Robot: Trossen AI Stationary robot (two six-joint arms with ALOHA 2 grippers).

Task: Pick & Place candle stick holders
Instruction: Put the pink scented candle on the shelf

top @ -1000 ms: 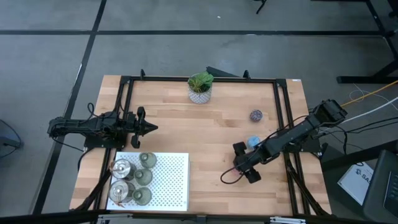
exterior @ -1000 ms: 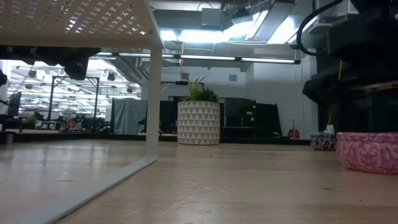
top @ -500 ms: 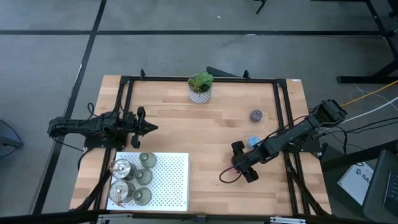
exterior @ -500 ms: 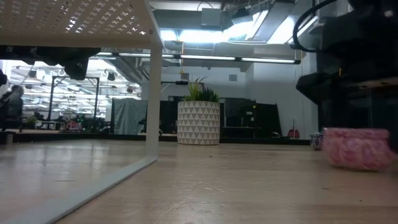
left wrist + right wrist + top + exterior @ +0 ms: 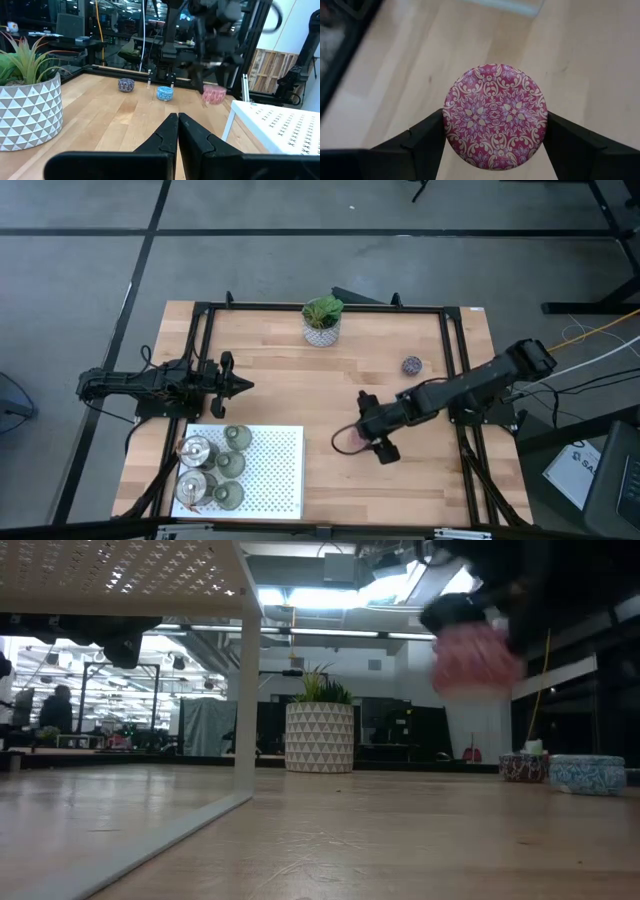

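Observation:
My right gripper (image 5: 368,428) is shut on a pink patterned candle stick holder (image 5: 495,116) above the table's middle right; in the low view the holder (image 5: 475,658) hangs high over the wood. A blue holder (image 5: 164,93) and a speckled purple holder (image 5: 411,365) stand on their bases at the right. Two silver holders (image 5: 195,450) and three olive-grey holders (image 5: 237,438) sit on the white perforated tray (image 5: 275,475) at the near left. My left gripper (image 5: 245,386) waits shut at the left, pointing level. My right gripper pinches the pink holder between its two fingers, one on each side of the round wall (image 5: 449,131). The fingers (image 5: 420,142) slant down from the table's right side. The holder is lifted clear of the table, its patterned face turned toward the wrist camera.
A green plant in a white pot (image 5: 322,320) stands at the far middle. Black frame rails (image 5: 452,370) run along the table's sides. The white tray is raised on legs (image 5: 246,690); bare wood lies between it and the right gripper.
My right gripper has risen and gone toward the table's left edge, toward the white tray, carrying the pink holder. The holder stood on the table a second ago and is now lifted clear. The blue holder stays where it was.

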